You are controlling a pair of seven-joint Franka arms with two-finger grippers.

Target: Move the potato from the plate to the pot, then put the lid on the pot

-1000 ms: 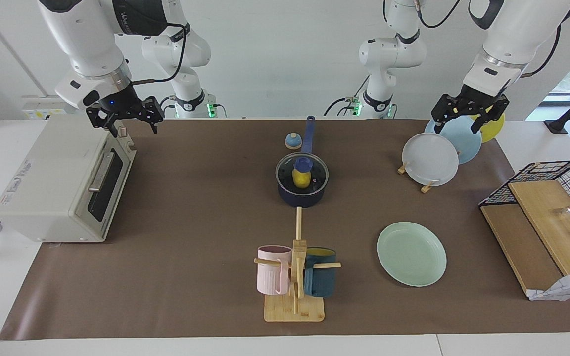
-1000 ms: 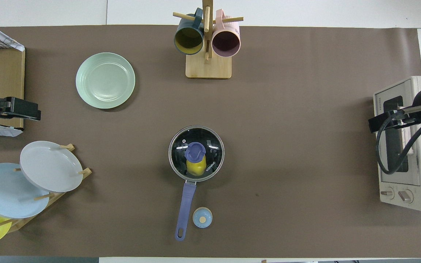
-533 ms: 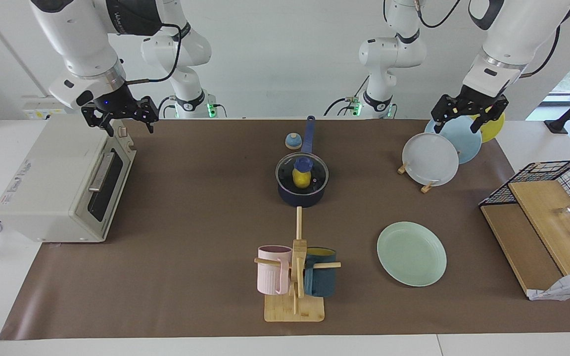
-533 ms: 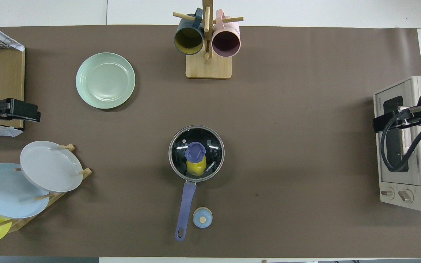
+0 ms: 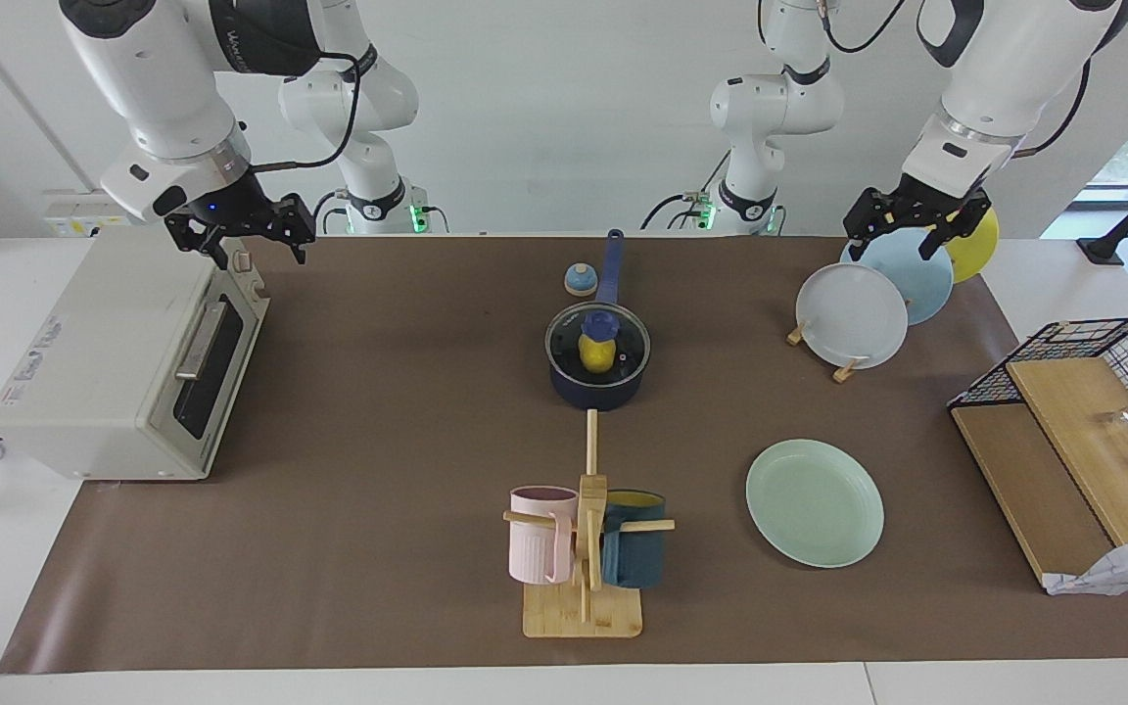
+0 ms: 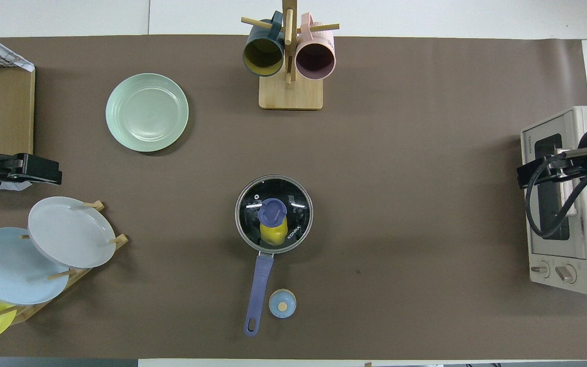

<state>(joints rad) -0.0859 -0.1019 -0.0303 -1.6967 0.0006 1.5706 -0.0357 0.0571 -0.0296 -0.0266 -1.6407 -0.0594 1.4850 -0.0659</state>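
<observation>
- While both arms hang raised at opposite ends of the table, you have nothing of the task within reach of either; the pot [image 5: 595, 377] sits mid-table, roughly between them, with neither arm clearly nearer.
- Right gripper [image 5: 240, 233]: up over the toaster oven [image 5: 123, 362] at its own end, fingers spread wide, holding nothing.
- Left gripper [image 5: 915, 221]: up over the rack of upright plates [image 5: 853, 315], fingers likewise spread, empty.
- Plate [image 5: 815, 501]: mint green, lying flat and bare toward the left arm's end, farther from the robots than the pot.
- Pot's long axis: the handle [image 6: 258, 293] runs straight back toward the robots, with a small bell [image 6: 282, 303] just beside it.
- Lid [image 6: 273, 213]: seated on the pot's rim, blue knob central.
- Potato [image 6: 273, 233]: yellow, visible through the glass, inside the pot under the knob.
- Judgement: both steps look done; you need no further reach toward the pot.
</observation>
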